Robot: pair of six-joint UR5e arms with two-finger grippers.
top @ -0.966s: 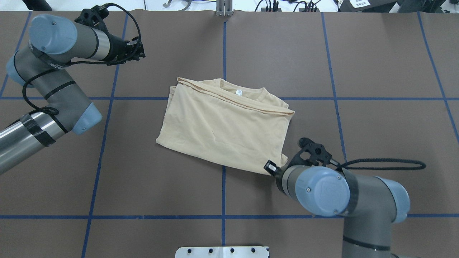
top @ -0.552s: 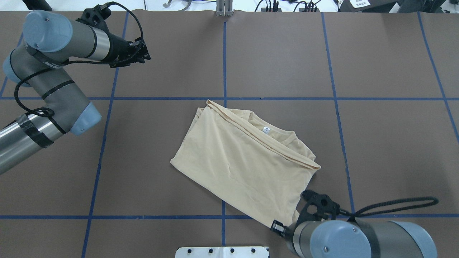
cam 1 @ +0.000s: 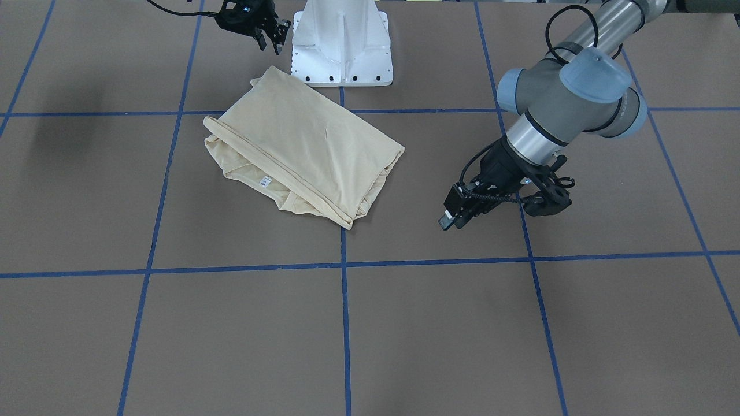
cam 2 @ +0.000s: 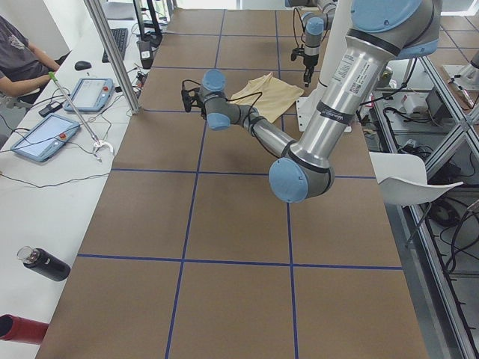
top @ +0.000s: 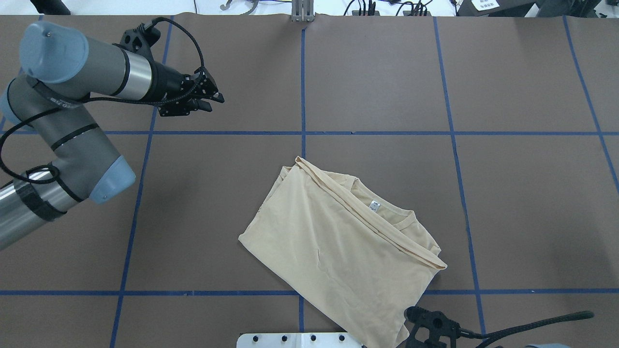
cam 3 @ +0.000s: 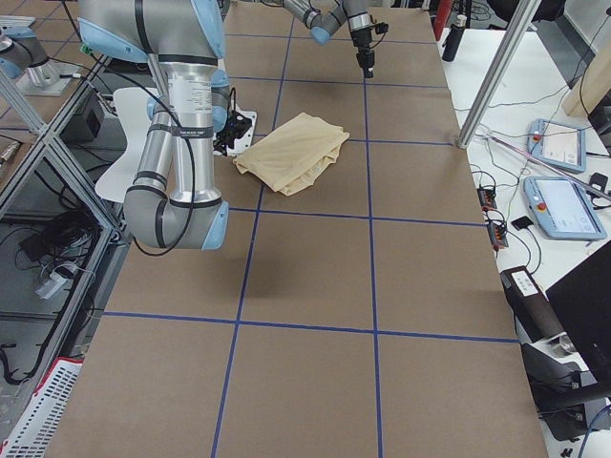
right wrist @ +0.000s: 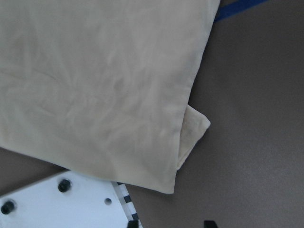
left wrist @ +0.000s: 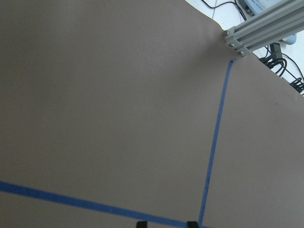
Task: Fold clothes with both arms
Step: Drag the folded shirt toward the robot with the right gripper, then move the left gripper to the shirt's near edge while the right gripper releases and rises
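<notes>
Shirt update: the cream long-sleeved T-shirt lies folded in a skewed rectangle on the brown worktop, plain side up, with the neck label on the side away from the robot. Compared with 1 s ago it has been dragged from mid-worktop toward the robot and slightly to its right. In the right wrist view its near edge now laps a corner of the white pedestal base. The right gripper sat at that trailing corner in both earlier frames. Now it is clear of the cloth, jaws apart with nothing between them, i.e. released, and pulled back to the bottom edge of the overhead view. The left gripper is also spread and empty, hovering over bare worktop well apart from the shirt. It has shifted toward the worktop's middle and nearer the robot since the earlier frames.
</notes>
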